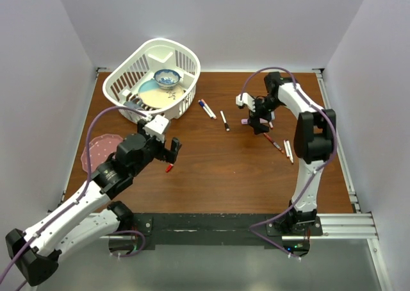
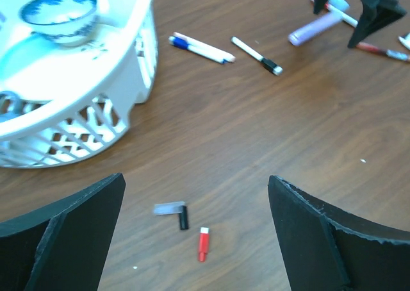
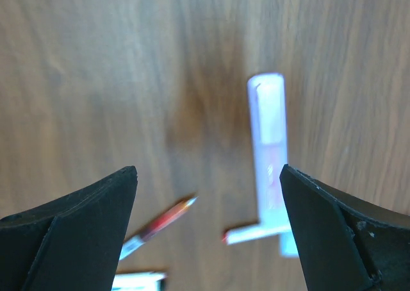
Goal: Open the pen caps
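My left gripper [image 1: 168,152] is open above the table's left half, nothing between its fingers. Below it lie a red pen cap [image 2: 203,243], a black pen cap [image 2: 184,218] and a short clear piece [image 2: 168,207]; the red cap [image 1: 169,168] also shows from above. My right gripper [image 1: 259,122] is open over a cluster of pens: a lilac pen [image 3: 269,131], an uncapped red pen [image 3: 163,224] and a white pen with a red end [image 3: 253,233]. A blue-ended pen [image 1: 206,108] and a black-ended pen [image 1: 225,120] lie mid-table.
A white slatted basket [image 1: 186,60] holding a blue-patterned bowl [image 1: 166,78] stands at the back left. A pink plate [image 1: 102,149] sits at the left edge. Two white pens [image 1: 288,151] lie near the right arm.
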